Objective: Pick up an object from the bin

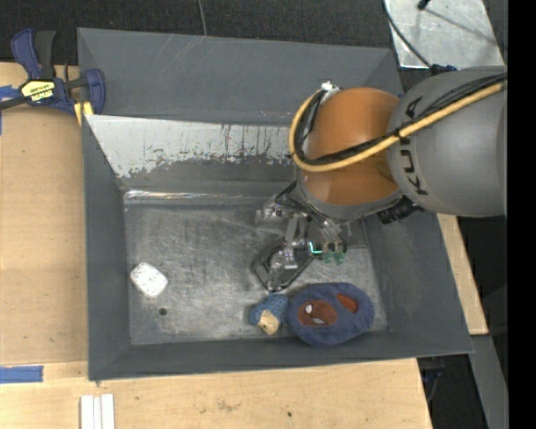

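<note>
My gripper (279, 275) hangs low over the bin floor, right of the middle, its fingers pointing down and to the left. Just below it, near the front wall, lies a blue soft toy (329, 313) with orange-red patches and a tan cork-like end at its left. The fingertips stand a little above the toy's left part, and nothing shows between them. A small white die-like block (148, 280) lies far off at the left of the floor.
The orange-domed wrist and the grey arm cover the bin's right rear part. A tiny dark speck (163, 311) lies near the white block. The bin's sloped walls rise close behind and to the right of the gripper.
</note>
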{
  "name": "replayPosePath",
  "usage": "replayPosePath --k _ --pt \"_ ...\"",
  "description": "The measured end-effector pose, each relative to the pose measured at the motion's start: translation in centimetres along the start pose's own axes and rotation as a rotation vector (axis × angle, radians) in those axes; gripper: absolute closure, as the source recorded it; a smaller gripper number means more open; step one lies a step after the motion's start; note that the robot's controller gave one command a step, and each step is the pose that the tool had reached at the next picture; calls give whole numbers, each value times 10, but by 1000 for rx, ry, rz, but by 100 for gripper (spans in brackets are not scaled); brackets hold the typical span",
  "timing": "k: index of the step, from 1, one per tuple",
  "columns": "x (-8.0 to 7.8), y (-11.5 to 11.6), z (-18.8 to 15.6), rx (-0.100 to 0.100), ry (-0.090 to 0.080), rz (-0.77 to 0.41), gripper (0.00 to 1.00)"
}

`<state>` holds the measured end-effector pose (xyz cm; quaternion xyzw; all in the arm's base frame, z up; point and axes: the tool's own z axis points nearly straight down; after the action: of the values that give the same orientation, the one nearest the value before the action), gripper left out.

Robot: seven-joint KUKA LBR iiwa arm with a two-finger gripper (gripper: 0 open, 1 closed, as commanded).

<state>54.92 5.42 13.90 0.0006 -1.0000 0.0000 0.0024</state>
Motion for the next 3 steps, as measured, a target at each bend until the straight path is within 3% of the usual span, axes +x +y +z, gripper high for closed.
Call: replayPosePath --k 1,2,3 --pt "-7 -45 40 -1 -10 -60 0" --pt "9 -15 -8 0 -13 -197 0" --pt "-24 -41 49 2 -9 -494 0"
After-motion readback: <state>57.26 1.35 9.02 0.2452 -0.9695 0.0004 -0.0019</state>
